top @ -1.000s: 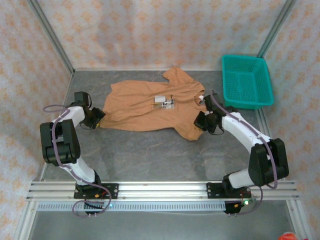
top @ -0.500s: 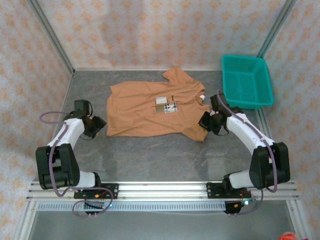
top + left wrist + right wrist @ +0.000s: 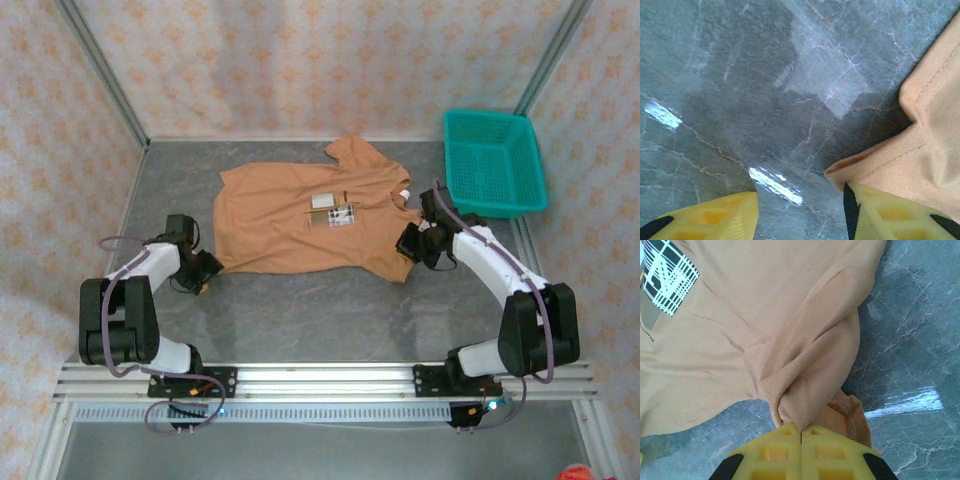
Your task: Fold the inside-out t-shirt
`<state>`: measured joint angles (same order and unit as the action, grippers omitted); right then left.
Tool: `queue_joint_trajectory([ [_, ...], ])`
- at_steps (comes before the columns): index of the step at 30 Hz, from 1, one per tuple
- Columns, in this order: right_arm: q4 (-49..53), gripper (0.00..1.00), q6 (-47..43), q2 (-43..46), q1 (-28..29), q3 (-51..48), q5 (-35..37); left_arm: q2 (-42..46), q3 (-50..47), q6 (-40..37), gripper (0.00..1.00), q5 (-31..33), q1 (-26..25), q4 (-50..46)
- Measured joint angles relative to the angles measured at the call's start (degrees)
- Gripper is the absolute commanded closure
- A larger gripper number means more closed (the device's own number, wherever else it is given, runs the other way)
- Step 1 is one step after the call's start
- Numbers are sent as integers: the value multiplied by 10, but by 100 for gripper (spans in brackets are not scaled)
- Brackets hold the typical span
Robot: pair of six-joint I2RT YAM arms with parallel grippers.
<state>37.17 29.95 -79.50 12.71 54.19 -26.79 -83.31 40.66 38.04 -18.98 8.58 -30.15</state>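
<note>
Grey table (image 3: 300, 310) | t-shirt (image 3: 280, 225) spread | left pincer (image 3: 800, 200) parted beside hem | right pincer (image 3: 801, 430) pinching cloth

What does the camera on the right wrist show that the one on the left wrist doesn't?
Right wrist view: the right gripper is shut, pinching a bunched fold of the t-shirt, with a checked patch on the cloth further off. Left wrist view: the left gripper is open, with bare table between its fingers and a hemmed corner of the t-shirt beside one finger. Both share yellow fingertips, tan cloth and the grey marbled table.
</note>
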Motion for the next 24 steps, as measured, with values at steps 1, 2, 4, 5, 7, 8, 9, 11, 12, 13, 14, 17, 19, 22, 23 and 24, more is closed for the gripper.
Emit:
queue_joint_trajectory([
  [1, -1, 100, 0, 0, 0, -2, -3, -4, 3, 3, 50, 1, 0, -2],
  [2, -2, 100, 0, 0, 0, -4, -4, -7, 7, 6, 51, 2, -2, -5],
  [4, -3, 100, 0, 0, 0, -7, -7, -9, 10, 12, 53, 8, -7, -9],
  [5, -3, 100, 0, 0, 0, -8, -9, -8, 10, 13, 54, 11, -9, -10],
  [7, -4, 100, 0, 0, 0, -9, -14, -7, 10, 16, 54, 16, -11, -11],
  [8, -4, 100, 0, 0, 0, -9, -15, -5, 10, 17, 54, 16, -11, -11],
  [9, -4, 100, 0, 0, 0, -9, -16, -4, 10, 17, 54, 16, -11, -11],
  [11, -4, 100, 0, 0, 0, -9, -18, -2, 10, 19, 54, 16, -14, -11],
  [12, -5, 100, 0, 0, 0, -9, -18, 0, 9, 21, 54, 10, -14, -4],
  [13, -6, 100, 0, -1, 0, -9, -19, 0, 9, 21, 54, 3, -17, 8],
  [14, -7, 100, 0, -2, 0, -9, -20, 0, 9, 21, 53, -3, -20, 19],
  [17, -8, 100, 0, -4, 0, -9, -26, 6, 9, 24, 53, -16, -26, 39],
  [19, -11, 100, 0, -7, 0, -10, -29, 10, 9, 25, 53, -21, -26, 47],
  [22, -12, 100, 0, -8, 0, -11, -33, 11, 9, 25, 53, -20, -26, 52],
  [23, -12, 100, 0, -8, 0, -11, -33, 10, 10, 25, 53, -20, -26, 52],
  [24, -12, 100, 0, -8, 0, -11, -33, 7, 11, 25, 53, -19, -26, 52],
])
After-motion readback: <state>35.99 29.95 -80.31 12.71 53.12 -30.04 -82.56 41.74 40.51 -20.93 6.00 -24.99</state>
